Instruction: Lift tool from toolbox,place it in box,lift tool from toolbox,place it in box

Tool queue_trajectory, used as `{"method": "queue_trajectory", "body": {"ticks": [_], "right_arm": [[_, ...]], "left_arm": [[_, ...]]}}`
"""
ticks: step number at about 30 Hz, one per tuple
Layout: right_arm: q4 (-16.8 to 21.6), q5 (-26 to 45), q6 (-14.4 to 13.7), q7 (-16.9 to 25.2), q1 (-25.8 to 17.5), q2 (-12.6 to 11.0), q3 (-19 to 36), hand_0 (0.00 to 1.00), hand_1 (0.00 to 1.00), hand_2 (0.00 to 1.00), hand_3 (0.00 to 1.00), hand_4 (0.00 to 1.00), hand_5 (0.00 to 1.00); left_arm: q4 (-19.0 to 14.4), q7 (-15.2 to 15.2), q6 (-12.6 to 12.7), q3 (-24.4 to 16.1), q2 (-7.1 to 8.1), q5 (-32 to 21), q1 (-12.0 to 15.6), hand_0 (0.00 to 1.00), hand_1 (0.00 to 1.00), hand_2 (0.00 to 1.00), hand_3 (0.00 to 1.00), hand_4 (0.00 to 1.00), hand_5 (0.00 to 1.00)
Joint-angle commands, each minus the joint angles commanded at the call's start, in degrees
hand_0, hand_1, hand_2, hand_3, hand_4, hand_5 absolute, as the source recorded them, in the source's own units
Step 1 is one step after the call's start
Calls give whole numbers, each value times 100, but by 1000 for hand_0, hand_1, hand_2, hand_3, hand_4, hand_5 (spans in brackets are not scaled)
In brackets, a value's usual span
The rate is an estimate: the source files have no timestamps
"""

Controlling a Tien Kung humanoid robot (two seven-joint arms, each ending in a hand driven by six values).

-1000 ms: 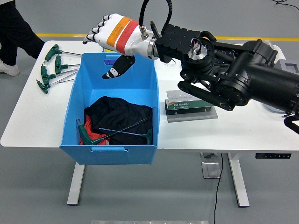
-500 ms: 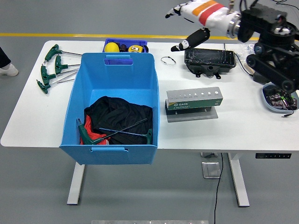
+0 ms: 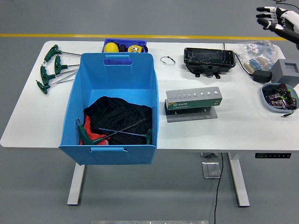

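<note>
Right hand [image 3: 276, 18] is up at the top right corner, off past the table's far edge, fingers spread & holding nothing. Blue box [image 3: 110, 149] sits on the white table [image 3: 28, 121] w/ black cloth [image 3: 117, 114] and two green-handled tools [image 3: 119, 134] inside. More green-handled tools [image 3: 51, 67] lie on the table left of the box; grey tool case [image 3: 194, 100] sits to its right.

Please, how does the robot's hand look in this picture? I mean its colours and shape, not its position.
Only the right hand shows, at the top right corner of the head view. It is white, with several slim fingers that have black segments at the joints and tips, giving a banded look. The arm behind it is cut off by the picture's edge, so no cables or markings can be seen. The left hand is out of view.
</note>
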Motion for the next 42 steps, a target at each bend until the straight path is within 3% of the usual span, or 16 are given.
{"method": "queue_trajectory", "body": {"ticks": [2, 3, 9, 14, 15, 17, 25, 35, 42], "right_arm": [[150, 521, -5, -10, -249, -62, 361, 841, 819, 868, 925, 998, 931], [245, 745, -2, -13, -377, -111, 505, 852, 827, 865, 918, 998, 962], [1033, 1929, 63, -63, -1440, -425, 1542, 858, 826, 865, 914, 998, 969], [1618, 2137, 112, -113, -2305, -455, 2238, 858, 826, 865, 914, 998, 969], [1769, 2067, 136, -144, -2549, -441, 2397, 857, 828, 863, 905, 998, 982], [1981, 1966, 157, -175, -2913, -390, 2640, 857, 828, 863, 905, 998, 982], [2699, 1401, 279, -428, -4167, -17, 3621, 857, 832, 865, 902, 998, 992], [3336, 857, 351, -614, -5435, 914, 4724, 864, 836, 867, 901, 998, 998], [3742, 603, 373, -628, -6047, 1656, 5238, 867, 839, 868, 907, 998, 998]], "left_arm": [[0, -35, -51, 211, 0, -212, 11, 498, 494, 480, 750, 794, 770], [0, -55, -68, 303, 2, -305, 18, 564, 549, 553, 759, 791, 770], [0, -173, -145, 762, 8, -825, 94, 590, 580, 586, 765, 791, 772], [0, -191, -152, 745, -9, -860, 226, 590, 580, 586, 765, 791, 772], [0, -181, -148, 706, -18, -814, 257, 604, 627, 638, 766, 790, 772], [0, -168, -151, 660, -28, -759, 290, 604, 627, 638, 766, 790, 772], [0, -78, -240, 441, -66, -449, 358, 606, 662, 671, 771, 789, 772], [0, 92, -179, -300, -45, 384, 428, 624, 667, 679, 776, 789, 774], [0, 93, -187, -333, 9, 497, 432, 624, 673, 689, 781, 790, 774]]}}
